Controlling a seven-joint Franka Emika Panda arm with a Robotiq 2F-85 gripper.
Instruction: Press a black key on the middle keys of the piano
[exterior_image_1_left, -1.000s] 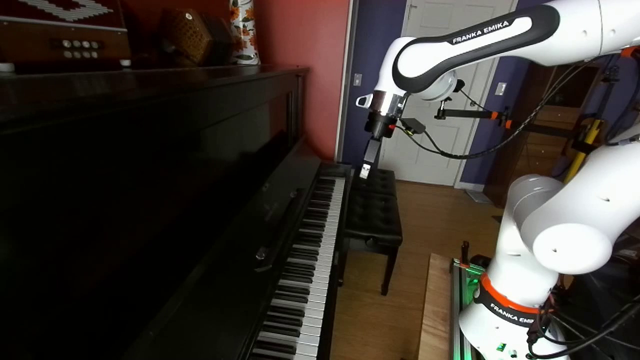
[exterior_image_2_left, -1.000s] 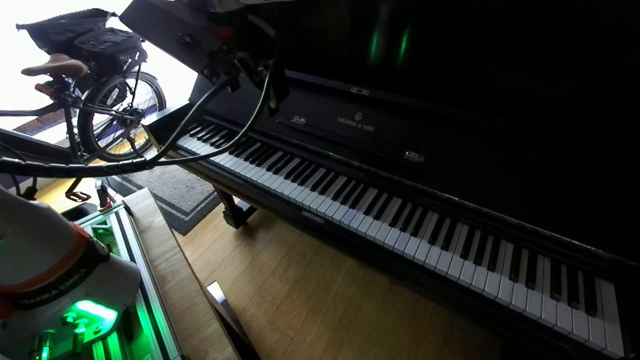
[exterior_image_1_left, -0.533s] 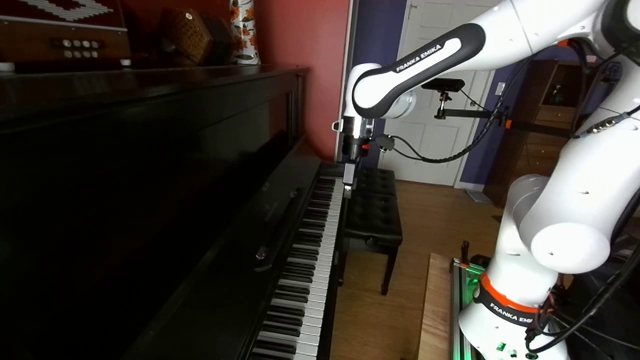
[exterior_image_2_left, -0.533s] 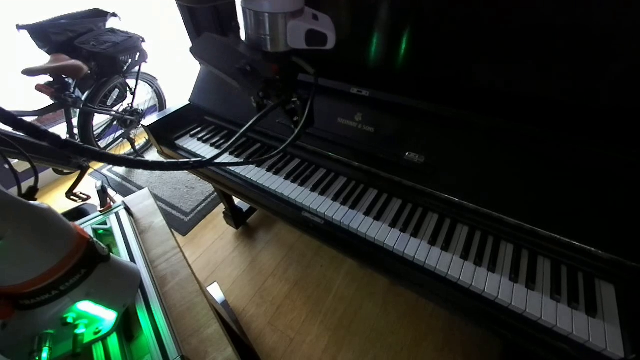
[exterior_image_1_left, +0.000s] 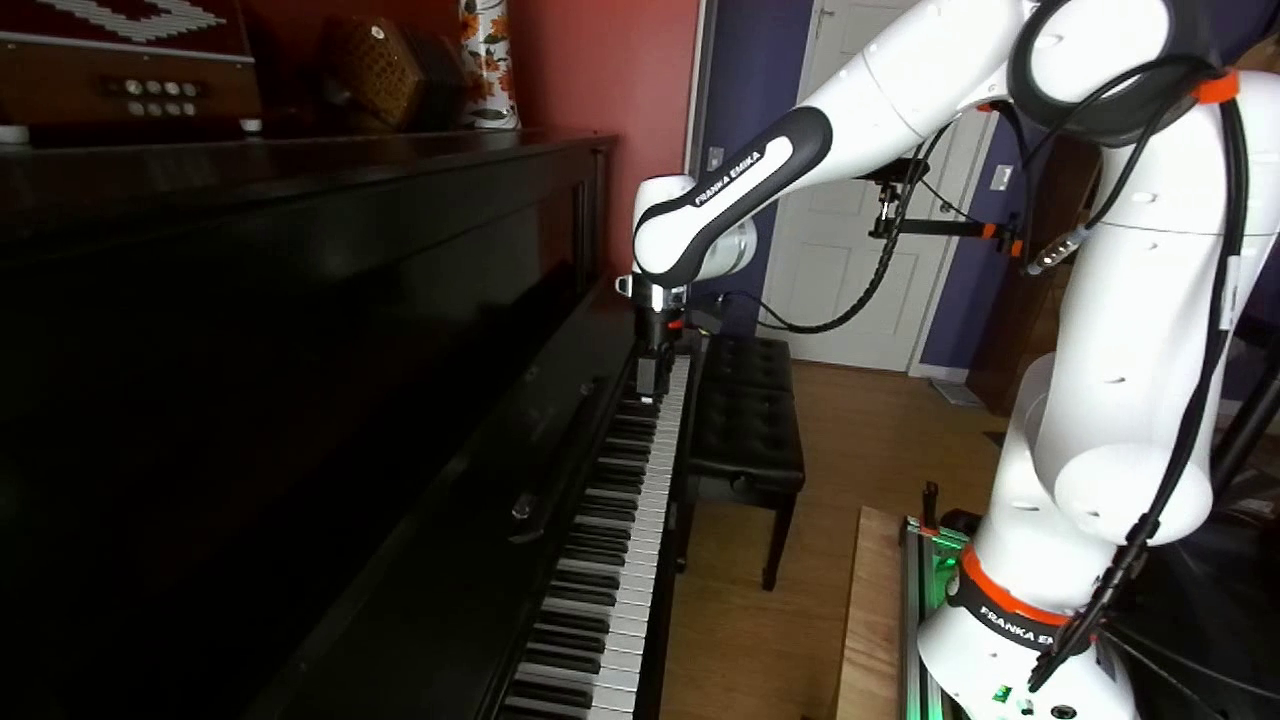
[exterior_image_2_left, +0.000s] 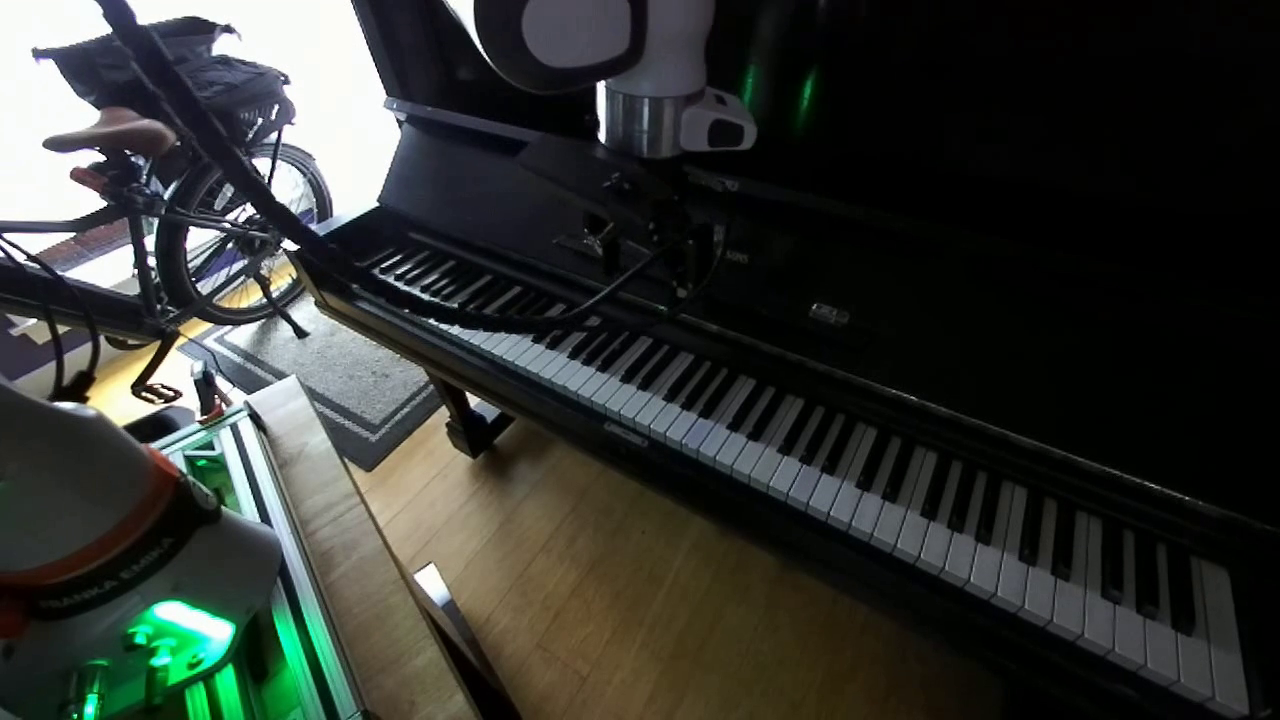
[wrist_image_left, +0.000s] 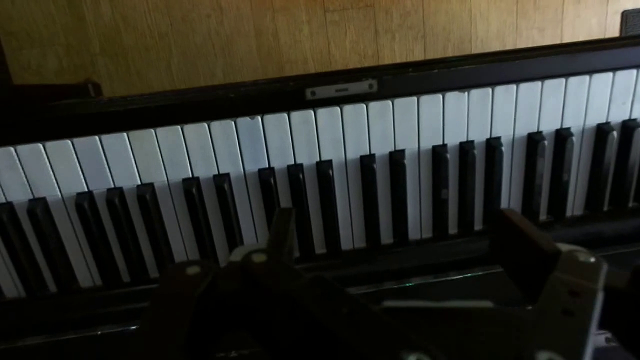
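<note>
The glossy black piano (exterior_image_1_left: 300, 400) stands along the left in an exterior view and across the back in an exterior view (exterior_image_2_left: 1000, 300). Its middle keys (wrist_image_left: 330, 135) fill the wrist view, white with shorter raised black ones; they also show in an exterior view (exterior_image_2_left: 640, 390). My gripper (wrist_image_left: 397, 212) is open and empty, its two fingers wide apart, pointing down. In the wrist view the fingertips overlap the back part of the black keys. In both exterior views the gripper (exterior_image_1_left: 648, 398) (exterior_image_2_left: 650, 265) hangs above the keyboard near the piano's front. Contact with a key cannot be told.
A black bench (exterior_image_1_left: 748, 430) stands beside the keyboard. The piano's upright front is close behind the gripper. A cable (exterior_image_2_left: 210, 150) hangs from the arm across the keys. A bicycle (exterior_image_2_left: 200, 200) stands past the piano's end. A metal lock plate (wrist_image_left: 341, 89) sits in front of the keys.
The arm has moved down and toward the piano. The gripper has gone from above the bench side to over the keys, farther right in an exterior view.
</note>
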